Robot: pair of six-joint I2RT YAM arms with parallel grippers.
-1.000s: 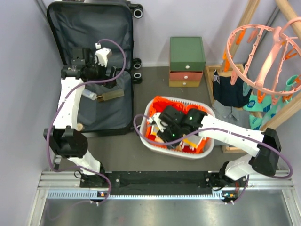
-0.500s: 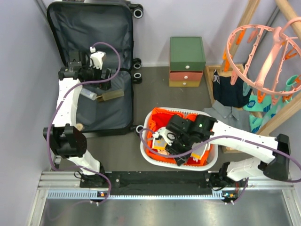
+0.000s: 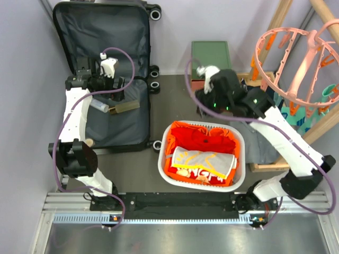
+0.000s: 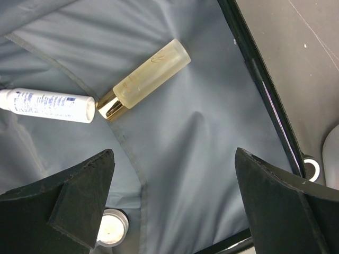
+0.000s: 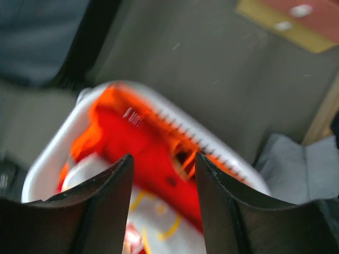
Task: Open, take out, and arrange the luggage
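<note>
The luggage (image 3: 108, 63) lies open at the far left, its lid up against the wall and its dark grey lining showing. In its lower half lie a frosted bottle with a gold cap (image 3: 121, 107) (image 4: 151, 79), a white tube (image 3: 99, 106) (image 4: 45, 105) and a small round tin (image 4: 111, 233). My left gripper (image 3: 119, 85) (image 4: 174, 153) hovers above the lining, wide open and empty. My right gripper (image 3: 204, 105) (image 5: 163, 156) is open and empty, raised above the far rim of the white laundry basket (image 3: 239, 138) (image 5: 47, 159).
The basket holds a red-orange garment (image 3: 204, 138) and a grey shirt with yellow print (image 3: 204, 161). A green-and-orange drawer box (image 3: 211, 53) stands behind my right arm. A wooden rack with a pink peg hanger (image 3: 296, 53) and a grey garment (image 3: 264, 142) are on the right.
My right gripper has risen out of the basket and swung back toward the drawer box, empty. The basket slid slightly nearer. My left gripper shifted slightly left.
</note>
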